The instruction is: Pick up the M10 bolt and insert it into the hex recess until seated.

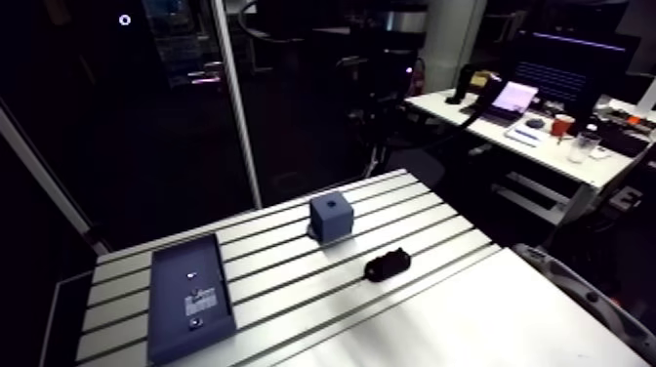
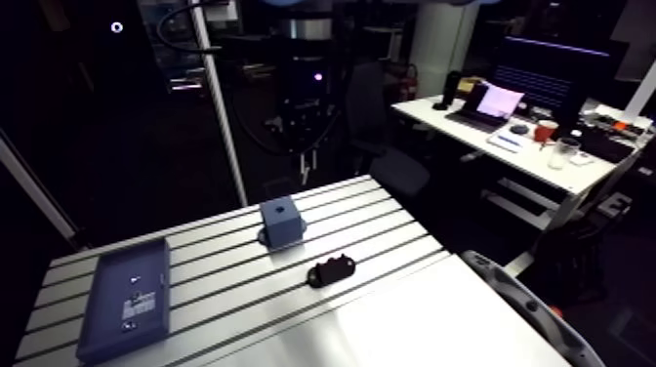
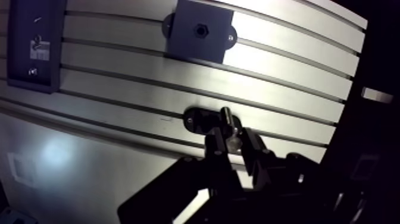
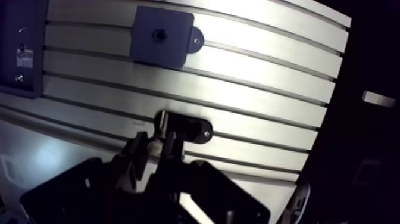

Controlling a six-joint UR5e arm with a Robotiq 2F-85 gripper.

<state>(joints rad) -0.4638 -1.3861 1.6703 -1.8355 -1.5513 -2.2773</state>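
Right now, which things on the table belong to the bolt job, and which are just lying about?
In the job:
bolt, clamped in the gripper
blue block, with the hex recess on top

Lying about:
black holder, under the gripper
flat blue plate, off to one side of the block

Nothing written can be read with any certainty. The only lettered item is a small white label (image 1: 201, 295) on the flat blue plate (image 1: 172, 303), which lies on the worktop (image 1: 293, 256) at the lower left of the arm view; its print is too small to make out.
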